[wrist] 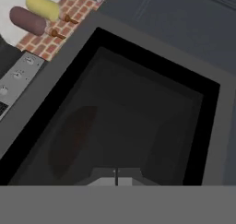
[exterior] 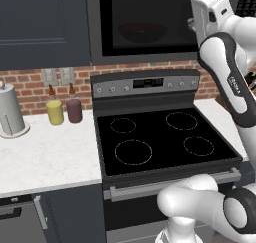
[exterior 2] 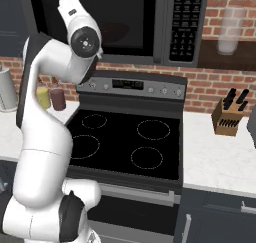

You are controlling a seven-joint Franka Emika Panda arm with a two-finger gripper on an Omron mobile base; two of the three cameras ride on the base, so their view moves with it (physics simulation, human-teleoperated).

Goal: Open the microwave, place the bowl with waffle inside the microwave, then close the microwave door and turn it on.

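Brick backsplash runs behind a black-topped stove (exterior: 160, 137), with the microwave (exterior 2: 125, 22) mounted above it. Its microwave door (exterior: 145, 19) is shut, and the bowl (exterior: 142, 32) shows dimly through the glass. The gripper (wrist: 116, 177) hovers close to the window, fingers pressed together, holding nothing. On the counter (exterior: 45, 152) stand a yellow bottle (exterior: 55, 111), a maroon bottle (exterior: 74, 109) and a paper towel roll (exterior: 10, 109); a knife block (exterior 2: 227, 114) sits right of the stove.
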